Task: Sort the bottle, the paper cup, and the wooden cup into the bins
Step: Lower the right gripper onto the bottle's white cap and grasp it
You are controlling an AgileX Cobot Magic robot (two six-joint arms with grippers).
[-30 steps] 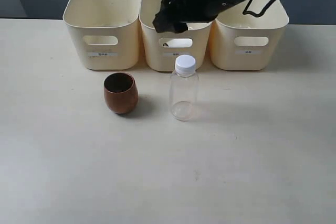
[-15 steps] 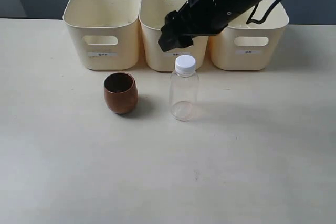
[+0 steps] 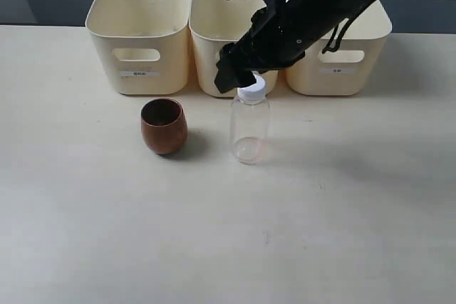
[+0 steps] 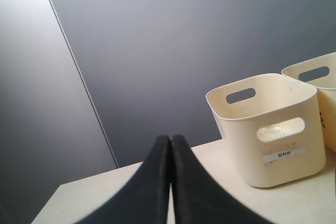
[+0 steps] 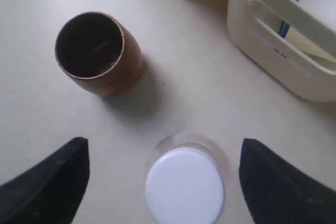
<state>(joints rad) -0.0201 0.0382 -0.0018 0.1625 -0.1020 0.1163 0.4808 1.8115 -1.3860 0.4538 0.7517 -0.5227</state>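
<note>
Bottle (image 3: 249, 129) upright; right hand (image 3: 238, 78) above cap, fingers spread wide.

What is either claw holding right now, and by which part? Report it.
Nothing is held. The right claw hangs open above the white cap of the clear plastic bottle, fingers apart on either side. The left claw is shut on nothing.

Reddish-brown wooden cup (image 3: 164, 126), cream-yellow bins (image 3: 139, 33)
</note>
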